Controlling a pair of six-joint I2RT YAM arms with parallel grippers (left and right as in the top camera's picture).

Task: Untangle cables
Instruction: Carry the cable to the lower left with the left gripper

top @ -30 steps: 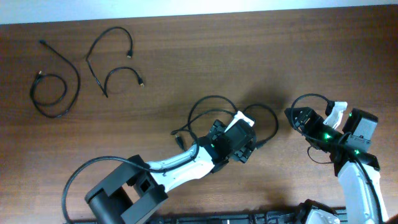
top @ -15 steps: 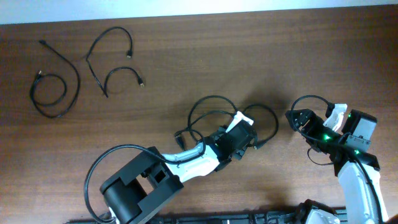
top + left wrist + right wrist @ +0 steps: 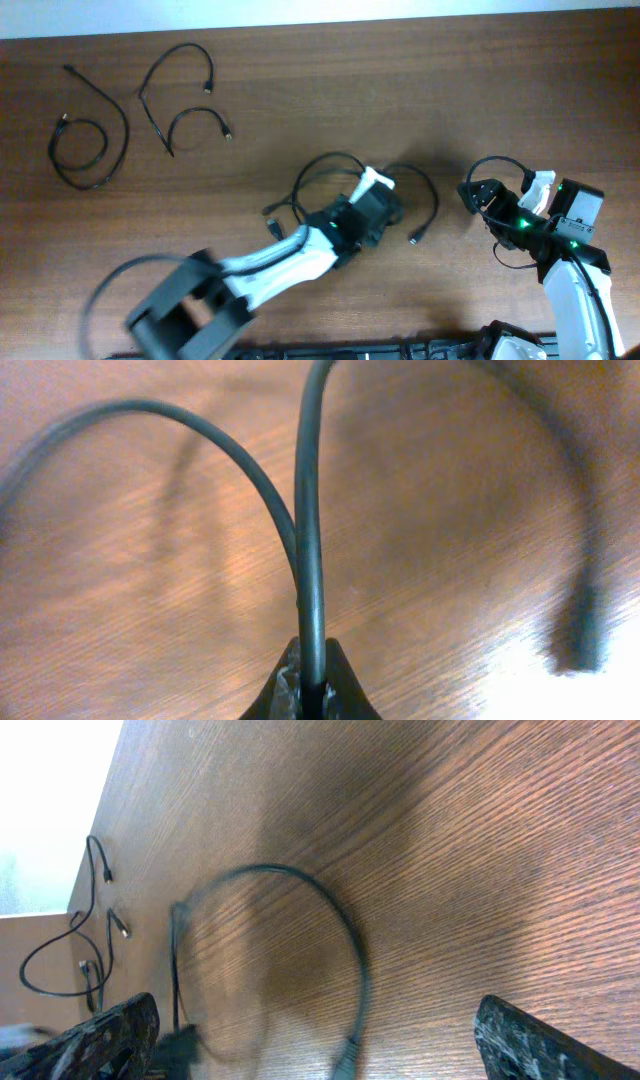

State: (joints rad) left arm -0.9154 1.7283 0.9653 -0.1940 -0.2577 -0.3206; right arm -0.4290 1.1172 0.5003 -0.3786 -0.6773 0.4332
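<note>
**Left fingers clamp a cord in the middle tangle; right fingers wide open, holding nothing**

The left fingers [image 3: 296, 694] are closed tight on one black cord [image 3: 308, 510], which rises straight up out of the pinch in the left wrist view. A second strand [image 3: 180, 426] curves away from it to the left, crossing just above the fingertips. A blurred plug end [image 3: 576, 630] lies off to the right on the wooden surface [image 3: 300, 85].

From overhead, this grip sits inside the tangle [image 3: 330, 165]: several thin black loops overlapping near the middle of the surface, around and beside the left arm's wrist. One plug end of it [image 3: 413, 238] points toward the lower right.

The right fingers [image 3: 478, 192] are well apart from that tangle, to its right. In the right wrist view they are spread far open (one tip at the lower left [image 3: 105, 1038], the other at the lower right), with a black cord on the wood between them.

At the far left, away from both arms, lie the separated cables: a round coil [image 3: 80, 150] with a long tail, a hooked cord [image 3: 180, 55] and a short arched cord [image 3: 197, 114], all flat on the surface.
</note>
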